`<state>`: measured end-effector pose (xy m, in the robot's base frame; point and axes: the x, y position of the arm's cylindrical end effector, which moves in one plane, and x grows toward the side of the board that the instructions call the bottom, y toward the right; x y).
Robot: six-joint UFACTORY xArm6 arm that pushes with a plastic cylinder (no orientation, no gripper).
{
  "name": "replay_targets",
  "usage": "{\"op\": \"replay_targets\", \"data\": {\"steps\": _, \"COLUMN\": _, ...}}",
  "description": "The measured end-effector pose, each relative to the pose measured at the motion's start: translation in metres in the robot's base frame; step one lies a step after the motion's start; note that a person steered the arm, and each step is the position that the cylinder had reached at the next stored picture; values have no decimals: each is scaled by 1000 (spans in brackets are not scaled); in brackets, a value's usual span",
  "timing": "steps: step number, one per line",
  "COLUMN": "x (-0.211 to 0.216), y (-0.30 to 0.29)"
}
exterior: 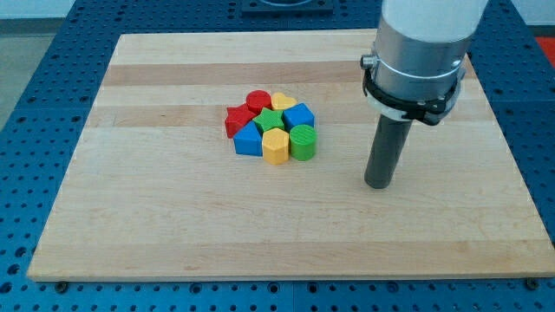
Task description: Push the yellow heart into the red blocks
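Centrally on the pale wooden table (173,225), yellow heart block (283,101) touching the red cylinder block (257,100), my tip (377,185) well apart at the view's right, no fingers on this rod.

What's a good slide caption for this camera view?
My tip rests right of a tight block cluster where the yellow heart already touches the red cylinder.

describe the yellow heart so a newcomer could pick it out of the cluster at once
On the wooden board, find the tight cluster of blocks left of my tip. The yellow heart sits at its top edge, between the red cylinder and blue cube. The other yellow block lies at the bottom.
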<state>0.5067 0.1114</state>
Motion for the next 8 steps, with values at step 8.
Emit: {"op": "replay_targets", "data": {"steps": 8, "x": -118, "y": -32}}
